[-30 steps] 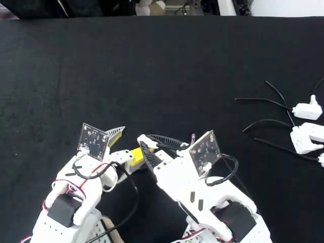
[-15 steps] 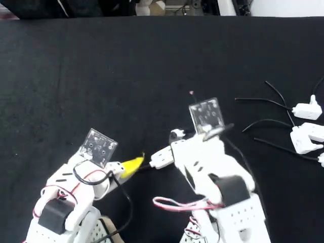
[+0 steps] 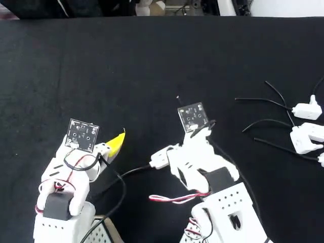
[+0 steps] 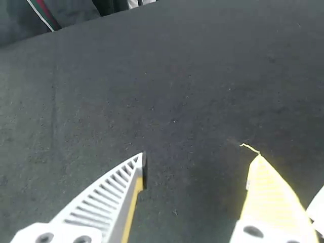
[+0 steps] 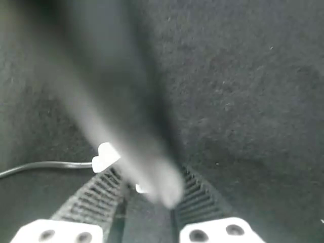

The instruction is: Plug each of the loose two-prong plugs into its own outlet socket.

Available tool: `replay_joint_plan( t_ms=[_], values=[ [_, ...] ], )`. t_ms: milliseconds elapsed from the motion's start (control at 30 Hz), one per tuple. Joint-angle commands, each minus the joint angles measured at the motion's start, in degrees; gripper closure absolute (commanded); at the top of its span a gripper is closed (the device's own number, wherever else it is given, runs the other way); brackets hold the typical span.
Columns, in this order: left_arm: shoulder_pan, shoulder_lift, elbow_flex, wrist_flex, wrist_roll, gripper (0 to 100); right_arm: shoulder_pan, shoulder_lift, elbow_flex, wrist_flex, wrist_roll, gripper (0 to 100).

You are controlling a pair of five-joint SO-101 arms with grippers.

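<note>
Black cloth covers the bench (image 3: 152,61). Toward the middle of its near edge a white outlet socket (image 3: 161,158) sticks out sideways from the right arm, and its black cord (image 3: 129,172) runs off toward the left arm. Whether the right fingers (image 5: 198,196) grip the socket I cannot tell, because a blurred cable crosses in front of their tips. The left fingers (image 4: 260,177), one white and one yellow, are spread wide and empty above bare cloth, nearer the left edge. By the right edge lie white pieces (image 3: 307,137) with thin black cords.
</note>
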Motion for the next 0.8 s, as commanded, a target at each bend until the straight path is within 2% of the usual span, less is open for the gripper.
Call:
replay_joint_plan(
  t_ms=[0, 167, 367, 767],
  values=[
    [-0.5, -0.3, -0.2, -1.1, -0.3, 68, -1.4, 0.4, 0.6, -1.4, 1.5, 98.6],
    [-0.5, -0.3, 0.0, -1.1, -0.3, 68, -1.6, 0.0, 2.2, -1.9, 4.8, 98.6],
    [-0.4, -0.3, -0.1, -1.1, -0.3, 68, -1.5, 0.0, 6.0, -7.5, 11.8, 98.6],
    [-0.4, -0.3, 0.0, -1.1, -0.3, 68, -1.1, 0.0, 6.3, -9.2, 14.0, 98.6]
  ],
)
